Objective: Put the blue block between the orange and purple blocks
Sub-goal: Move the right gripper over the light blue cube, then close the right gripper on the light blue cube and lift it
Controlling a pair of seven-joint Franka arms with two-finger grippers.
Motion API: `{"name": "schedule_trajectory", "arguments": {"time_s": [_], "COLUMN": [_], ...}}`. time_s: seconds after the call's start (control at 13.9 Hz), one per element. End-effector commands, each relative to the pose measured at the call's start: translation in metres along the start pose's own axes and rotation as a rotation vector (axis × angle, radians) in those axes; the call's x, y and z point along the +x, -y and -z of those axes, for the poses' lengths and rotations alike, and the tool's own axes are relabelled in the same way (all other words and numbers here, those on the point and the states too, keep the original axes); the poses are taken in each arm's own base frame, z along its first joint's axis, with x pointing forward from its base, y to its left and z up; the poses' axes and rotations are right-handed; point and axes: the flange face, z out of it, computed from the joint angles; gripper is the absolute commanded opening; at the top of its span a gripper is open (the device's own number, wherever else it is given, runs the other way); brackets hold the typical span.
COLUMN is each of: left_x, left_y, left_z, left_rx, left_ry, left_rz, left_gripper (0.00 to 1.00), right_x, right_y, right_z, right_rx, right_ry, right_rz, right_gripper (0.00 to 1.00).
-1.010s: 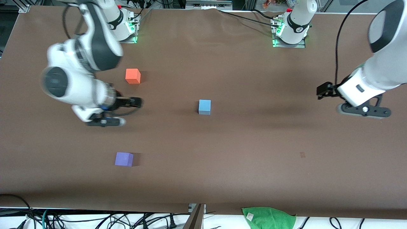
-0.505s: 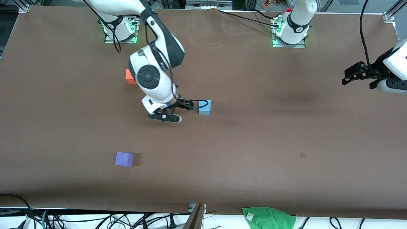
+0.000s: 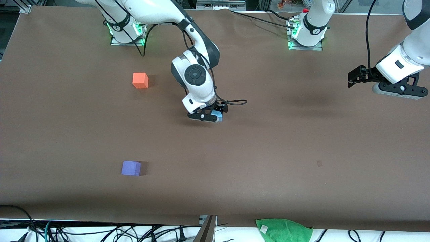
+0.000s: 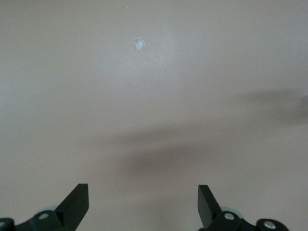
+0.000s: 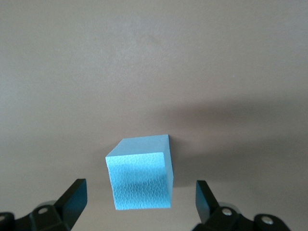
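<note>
This is a robotics lab. Two white arms [image 3: 196, 77] are bolted to metal base plates [image 3: 305, 45] lit green at the top of the frame, on a bench [image 3: 268, 151] covered in plain brown sheet, with aluminium framing [image 3: 23, 8] at the upper corners. Loose cables [image 3: 100, 232] run along the bottom edge beside a green cloth [image 3: 284, 230], and the only props are plain foam cubes [image 3: 140, 80].
</note>
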Motion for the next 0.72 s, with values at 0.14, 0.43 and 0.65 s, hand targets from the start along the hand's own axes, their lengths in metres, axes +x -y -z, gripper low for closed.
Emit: {"name": "schedule_trajectory", "arguments": {"time_s": [0.14,0.43,0.65], "left_x": [0.005,0.005,0.006], "left_y": [0.004,0.005,0.007], "left_z": [0.009,0.008,0.007], "left_rx": [0.025,0.025,0.024], "left_ry": [-0.020,-0.012,-0.015], "left_rz": [-0.002,-0.011,-0.008], "left_gripper": [1.00,1.00,1.00], "right_x": [-0.014,-0.024,-0.022], "right_y": [0.013,0.017,0.016], "right_z": [-0.026,-0.043,-0.041], "right_rx": [-0.024,-0.054,-0.053], "right_ry": [-0.054,-0.080,-0.081], "right_rz": [-0.009,-0.011,-0.005], "right_gripper": [1.00,1.00,0.84]}}
